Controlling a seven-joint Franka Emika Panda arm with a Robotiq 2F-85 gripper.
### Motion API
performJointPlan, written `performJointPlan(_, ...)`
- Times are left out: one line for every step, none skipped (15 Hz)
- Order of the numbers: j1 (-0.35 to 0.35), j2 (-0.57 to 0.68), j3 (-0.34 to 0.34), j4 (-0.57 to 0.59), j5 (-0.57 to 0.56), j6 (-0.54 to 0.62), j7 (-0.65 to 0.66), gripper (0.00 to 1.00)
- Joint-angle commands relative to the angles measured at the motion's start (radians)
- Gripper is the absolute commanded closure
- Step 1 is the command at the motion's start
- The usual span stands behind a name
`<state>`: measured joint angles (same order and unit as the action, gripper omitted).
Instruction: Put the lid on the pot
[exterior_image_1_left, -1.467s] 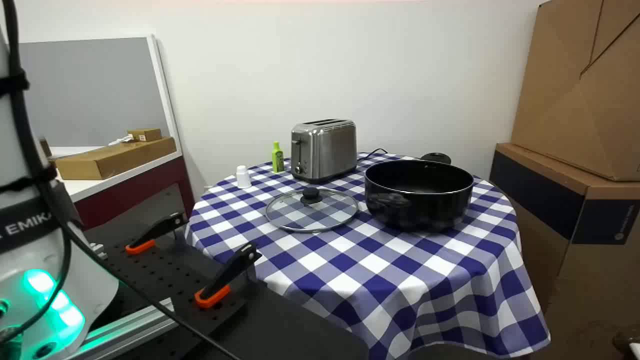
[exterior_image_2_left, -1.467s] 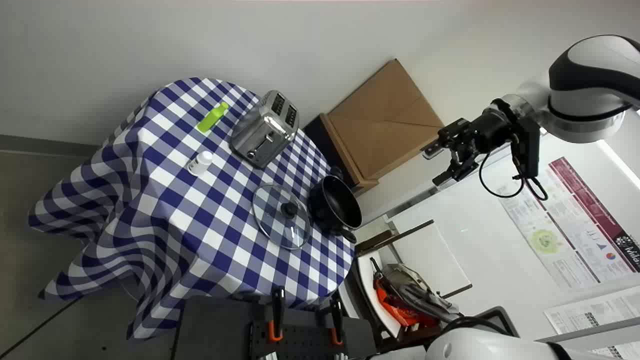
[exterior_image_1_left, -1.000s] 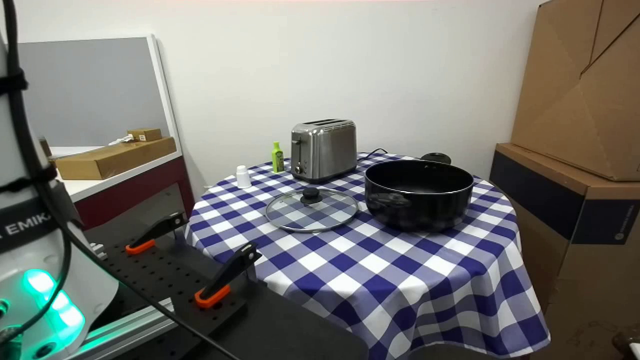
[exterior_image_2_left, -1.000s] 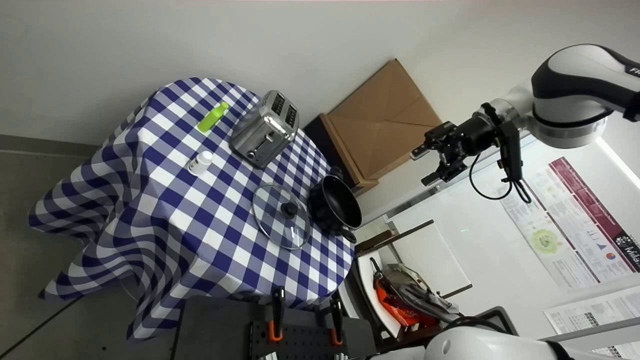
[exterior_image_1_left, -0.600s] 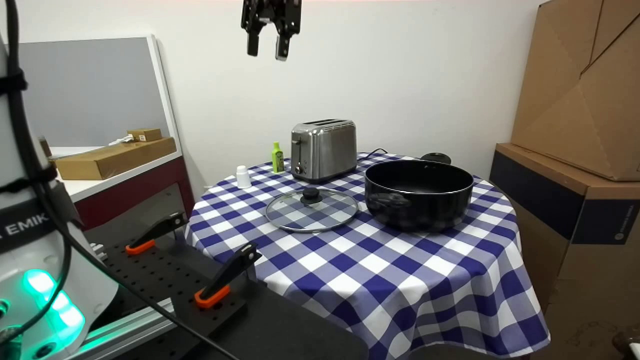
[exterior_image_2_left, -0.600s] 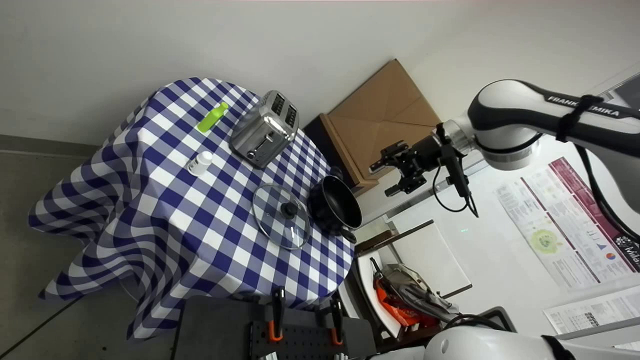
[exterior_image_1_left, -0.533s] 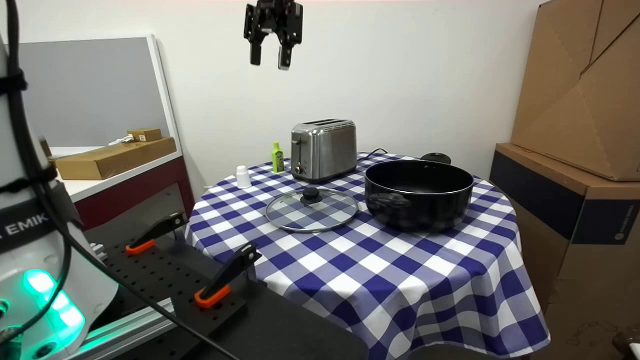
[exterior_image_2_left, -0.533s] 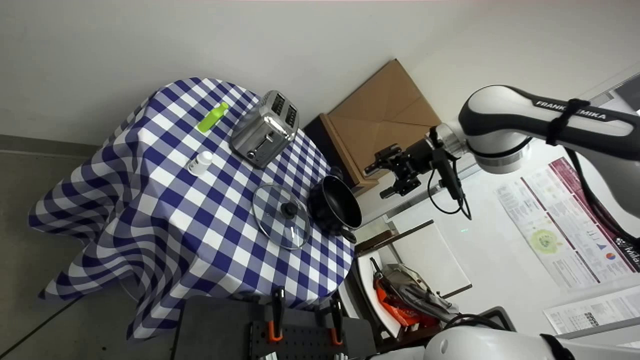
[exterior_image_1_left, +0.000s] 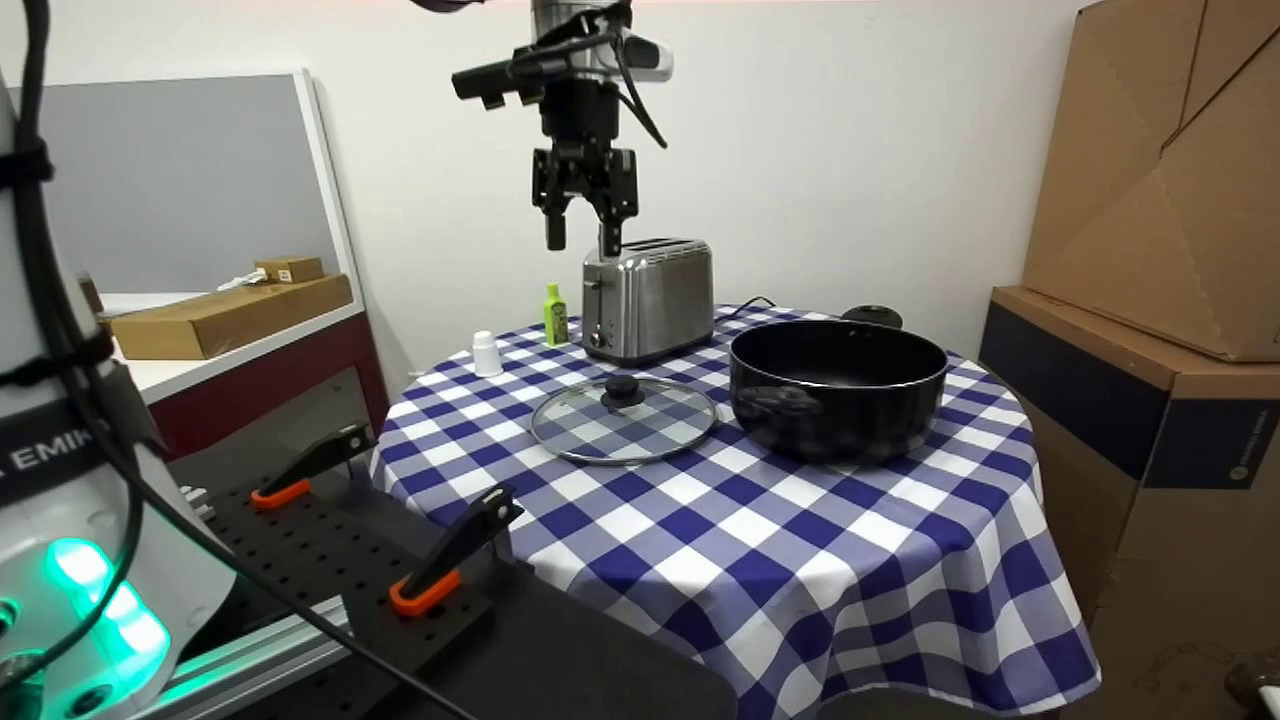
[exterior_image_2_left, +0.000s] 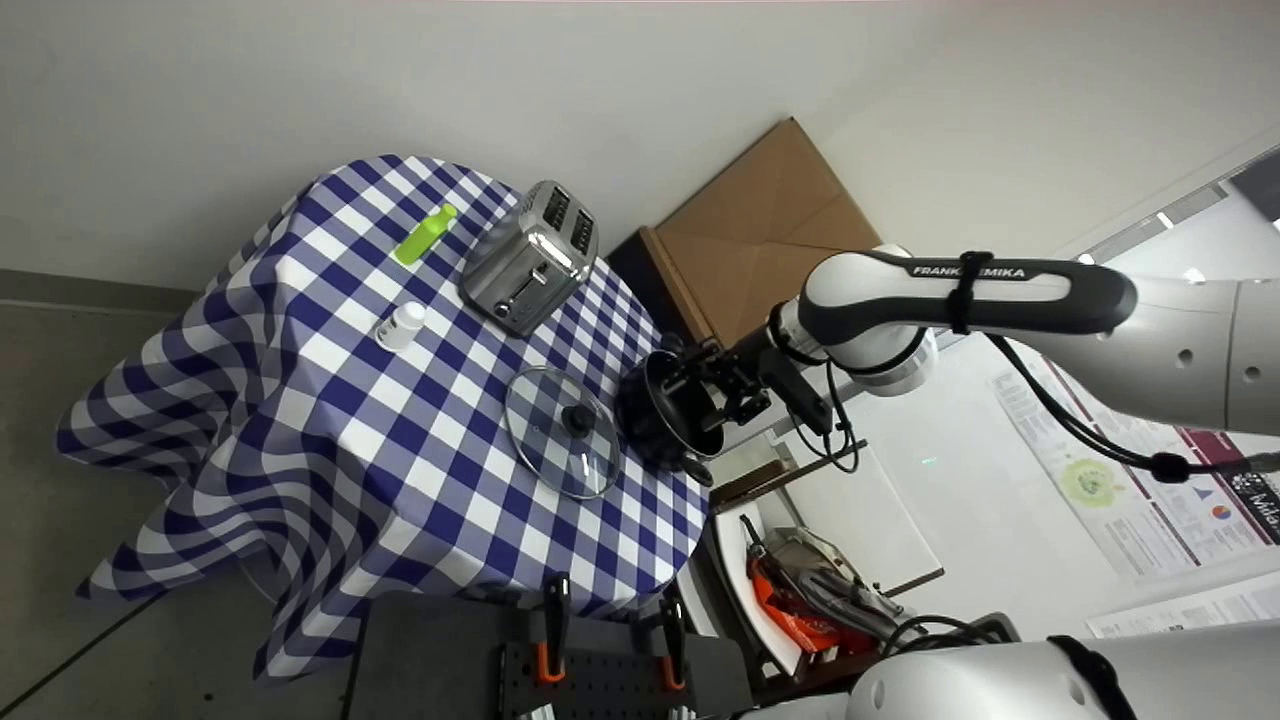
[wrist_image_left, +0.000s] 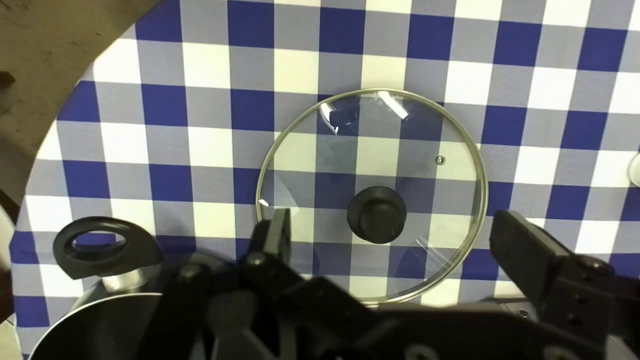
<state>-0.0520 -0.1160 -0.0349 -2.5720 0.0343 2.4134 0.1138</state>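
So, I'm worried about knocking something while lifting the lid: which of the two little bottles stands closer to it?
The white bottle; in an exterior view the lime-green bottle, beside the toaster, stands farther from the lid.

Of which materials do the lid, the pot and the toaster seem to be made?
Lid: clear, smooth glass, probably; the cloth shows through and highlights gleam.
Pot: perhaps metal with glossy black coating; its rim gleams.
Toaster: satin metal, probably steel; silvery with soft reflections.
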Motion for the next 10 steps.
performJointPlan(-0.010, 0.149, -0.007, 0.048, -0.018, 0.116, 0.026, 0.00)
performJointPlan(-0.009, 0.190, -0.010, 0.063, -0.008, 0.139, 0.017, 0.00)
performJointPlan(-0.007, 0.228, -0.012, 0.078, 0.000, 0.155, 0.012, 0.00)
performJointPlan(-0.006, 0.268, -0.014, 0.100, 0.010, 0.162, 0.007, 0.00)
performJointPlan(-0.007, 0.302, -0.014, 0.122, 0.025, 0.159, -0.002, 0.00)
performJointPlan(-0.009, 0.342, -0.012, 0.150, 0.042, 0.157, -0.009, 0.00)
performJointPlan(-0.011, 0.374, -0.010, 0.177, 0.058, 0.150, -0.015, 0.00)
performJointPlan(-0.012, 0.409, -0.007, 0.205, 0.068, 0.146, -0.017, 0.00)
performJointPlan(-0.012, 0.437, -0.005, 0.229, 0.075, 0.145, -0.015, 0.00)
performJointPlan(-0.007, 0.470, -0.004, 0.256, 0.071, 0.144, -0.008, 0.00)
